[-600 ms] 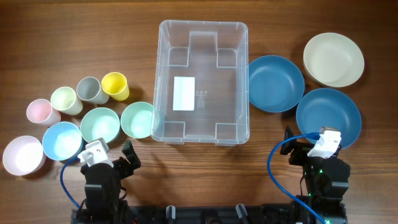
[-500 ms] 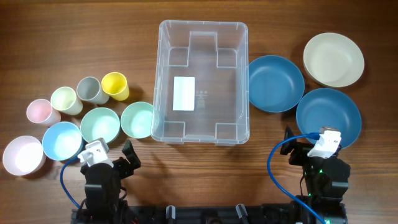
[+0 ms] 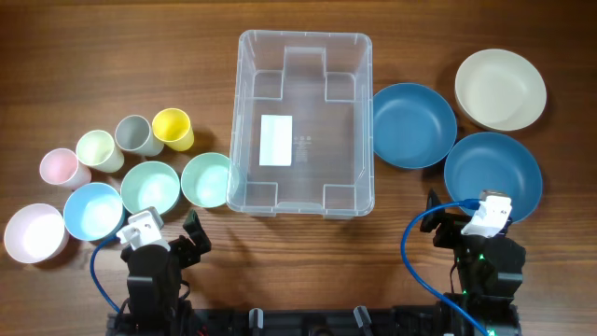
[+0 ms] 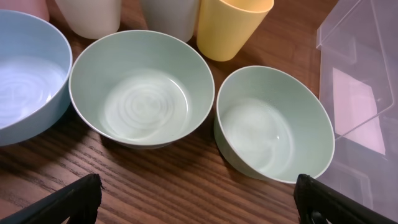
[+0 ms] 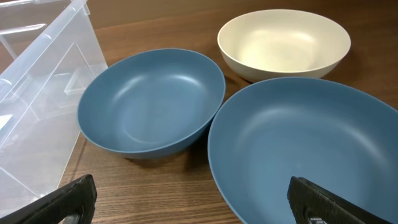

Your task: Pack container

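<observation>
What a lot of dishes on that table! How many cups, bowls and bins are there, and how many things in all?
Cups: 4
Small bowls: 4
Large bowls: 3
Clear container: 1
Total: 12

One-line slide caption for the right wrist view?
Open right claw facing near blue bowl, farther blue bowl, cream bowl; clear container at left.

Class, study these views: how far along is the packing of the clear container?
Done: nothing; the container holds only its label. In hand: nothing; the left gripper and right gripper are open and empty. Left: every cup and bowl sits outside it, unpacked.
</observation>
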